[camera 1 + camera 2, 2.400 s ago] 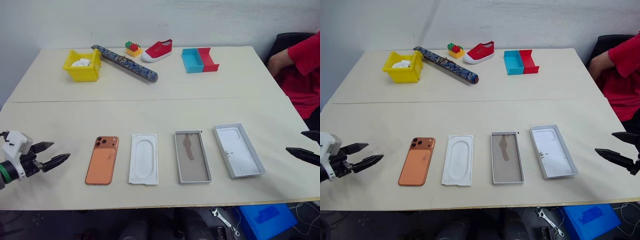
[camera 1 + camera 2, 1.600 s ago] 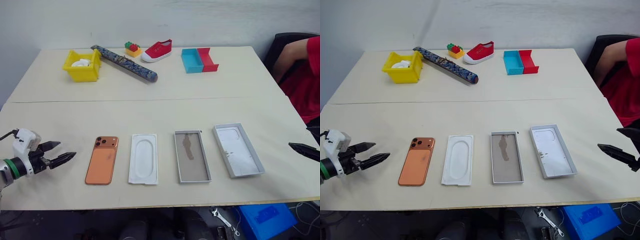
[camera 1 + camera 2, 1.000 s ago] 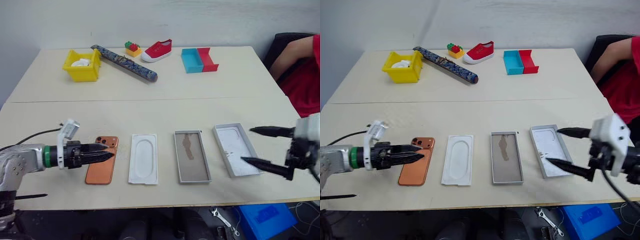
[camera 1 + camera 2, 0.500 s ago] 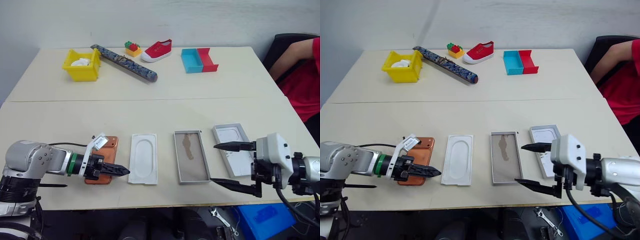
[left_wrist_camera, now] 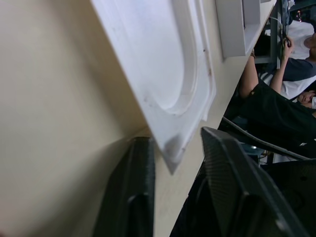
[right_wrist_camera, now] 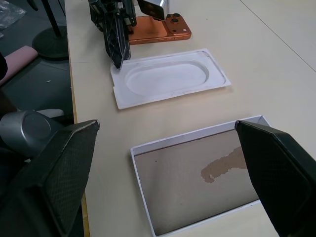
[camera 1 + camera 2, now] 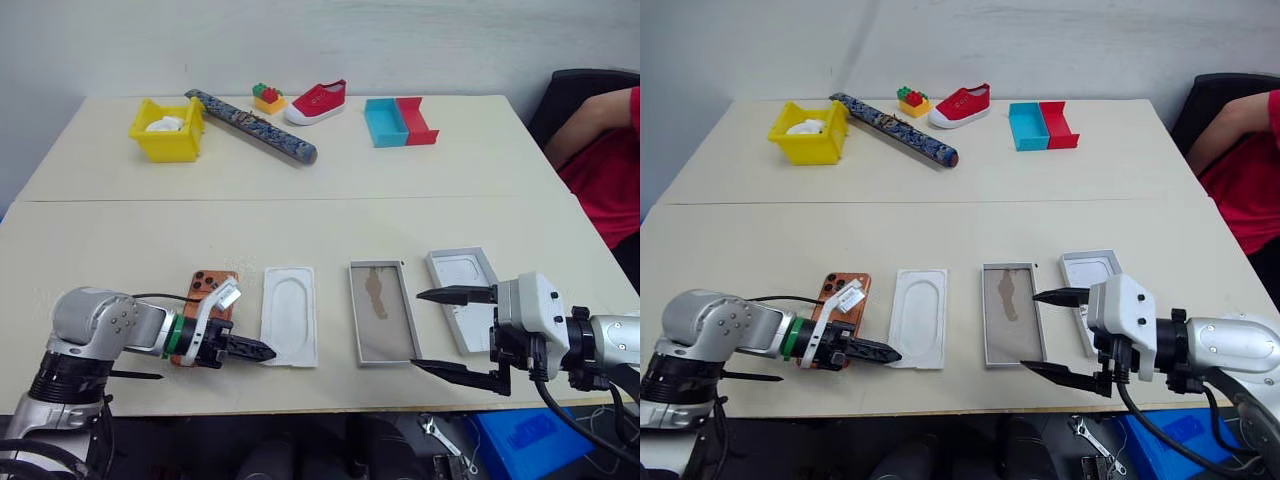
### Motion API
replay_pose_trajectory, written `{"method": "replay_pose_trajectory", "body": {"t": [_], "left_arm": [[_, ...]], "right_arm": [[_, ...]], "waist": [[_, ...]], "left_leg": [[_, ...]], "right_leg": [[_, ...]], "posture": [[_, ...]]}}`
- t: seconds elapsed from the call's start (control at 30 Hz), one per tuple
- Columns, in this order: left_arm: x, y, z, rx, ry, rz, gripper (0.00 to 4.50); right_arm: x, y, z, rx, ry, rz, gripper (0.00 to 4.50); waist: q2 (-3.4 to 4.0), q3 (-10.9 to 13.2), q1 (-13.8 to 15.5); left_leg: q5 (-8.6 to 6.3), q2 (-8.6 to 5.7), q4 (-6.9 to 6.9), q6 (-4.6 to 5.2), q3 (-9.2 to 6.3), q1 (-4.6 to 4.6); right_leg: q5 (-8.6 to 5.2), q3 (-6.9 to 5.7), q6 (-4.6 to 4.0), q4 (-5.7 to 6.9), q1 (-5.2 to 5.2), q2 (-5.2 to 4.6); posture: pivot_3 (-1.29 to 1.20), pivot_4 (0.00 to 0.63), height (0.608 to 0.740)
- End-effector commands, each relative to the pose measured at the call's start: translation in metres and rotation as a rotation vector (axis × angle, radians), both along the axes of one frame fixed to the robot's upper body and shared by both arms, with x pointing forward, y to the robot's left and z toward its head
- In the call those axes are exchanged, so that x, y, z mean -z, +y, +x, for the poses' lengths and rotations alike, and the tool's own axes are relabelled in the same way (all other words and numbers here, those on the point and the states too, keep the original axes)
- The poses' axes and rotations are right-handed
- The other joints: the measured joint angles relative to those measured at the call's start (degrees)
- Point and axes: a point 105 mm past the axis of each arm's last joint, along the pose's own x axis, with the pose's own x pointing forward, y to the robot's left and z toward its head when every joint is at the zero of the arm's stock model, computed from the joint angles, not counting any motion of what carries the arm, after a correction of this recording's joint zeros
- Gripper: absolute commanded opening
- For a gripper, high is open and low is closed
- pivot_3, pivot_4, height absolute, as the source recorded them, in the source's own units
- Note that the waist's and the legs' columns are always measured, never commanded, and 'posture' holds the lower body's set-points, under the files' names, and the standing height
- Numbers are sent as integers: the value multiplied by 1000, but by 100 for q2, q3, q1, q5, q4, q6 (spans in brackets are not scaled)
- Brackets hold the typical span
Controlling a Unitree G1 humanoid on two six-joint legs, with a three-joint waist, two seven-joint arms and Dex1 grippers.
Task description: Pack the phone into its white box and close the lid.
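1. Four flat things lie in a row near the front edge of the desk (image 7: 330, 215): the phone (image 7: 205, 300), a white insert (image 7: 290, 328) with an oval hollow, the white box (image 7: 383, 325) and the lid (image 7: 462, 300)
2. The phone lies face down at the left end of the row, and the left arm covers part of it
3. The left tool (image 7: 262, 351) is low by the near left corner of the white insert
4. Its two fingers are close together with a small gap, one on each side of that corner, and I cannot tell if they pinch it
5. The white box lies open, with its grey-brown floor and a dark smudge showing
6. The right tool (image 7: 440, 330) hangs over the near right part of the white box, its two fingers spread wide and holding nothing
7. The lid lies just to the right of the white box, partly behind the right tool
8. Far back on the desk are a yellow bin (image 7: 167, 129), a long patterned roll (image 7: 250, 126), toy blocks (image 7: 266, 97), a red shoe (image 7: 315, 101) and a blue and red tray (image 7: 399, 120)
9. A person in a red top (image 7: 605, 165) sits at the right side
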Motion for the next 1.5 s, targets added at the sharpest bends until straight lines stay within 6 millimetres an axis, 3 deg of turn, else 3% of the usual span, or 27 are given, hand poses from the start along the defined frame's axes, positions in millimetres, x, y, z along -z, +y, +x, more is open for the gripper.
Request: {"method": "replay_pose_trajectory", "body": {"t": [0.03, 0.17, 0.33, 0.6, 0.77, 0.93, 1.13, 1.3, 1.5], "left_arm": [[5, -2, 4, -36, -24, 16, 1472], [9, -6, 7, -68, -33, 8, 1472], [13, -10, 6, -88, -20, -16, 43], [9, -13, 6, -98, -16, -63, 14], [-12, -5, 6, -76, -17, -134, 14], [-36, 5, 2, -28, -15, -169, 14], [-49, 4, 7, -27, -24, -210, 14], [-55, -10, 8, 4, -31, -247, 14], [-50, -44, 13, 40, -34, -271, 14]], "right_arm": [[-4, 4, -1, -20, -37, -1, 4500], [-2, 4, -1, -17, -37, -2, 4500], [-1, 3, 0, -12, -41, -6, 4500], [0, 0, 0, -11, -38, -19, 4500], [5, 0, -3, -27, -36, -48, 4500], [23, 1, -3, -48, -16, -100, 4500], [54, 1, 5, -77, -18, -200, 4500], [70, 3, 15, -91, -30, -234, 4500], [52, 6, 14, -81, -60, -180, 4500]], "waist": [[-1, -1, 20], [-4, -3, 51], [18, -23, 68], [24, -26, 26], [19, -24, 2], [-1, -12, -12], [-5, -12, -3], [-12, -10, -6], [-15, -10, 1]], "left_leg": [[0, -1, 0, 0, 0, 0], [1, -3, 6, 2, -1, 2], [3, -3, 6, -2, 0, 12], [13, -2, 6, -19, -3, 24], [14, -2, 5, -18, -4, 20], [13, -2, 4, -19, -5, 6], [13, -3, 4, -18, -5, 5], [15, -3, 4, -20, -5, 4], [16, -4, 6, -22, -7, 3]], "right_leg": [[0, 0, 0, 0, 1, 0], [1, 0, 1, 2, 6, -2], [1, 0, 1, 4, 14, -2], [0, 0, 0, 20, 20, -2], [0, 0, 0, 20, 16, -2], [-1, -1, -2, 20, -1, -1], [-1, -2, -3, 12, 0, -1], [-1, -3, -3, 13, -1, -1], [-1, -6, -2, 13, -1, 0]], "posture": [[0, 150, 740], [0, 150, 740], [0, 150, 740], [0, 150, 740], [0, 150, 740], [0, 150, 740], [0, 150, 740], [0, 150, 740], [0, 150, 740]]}}
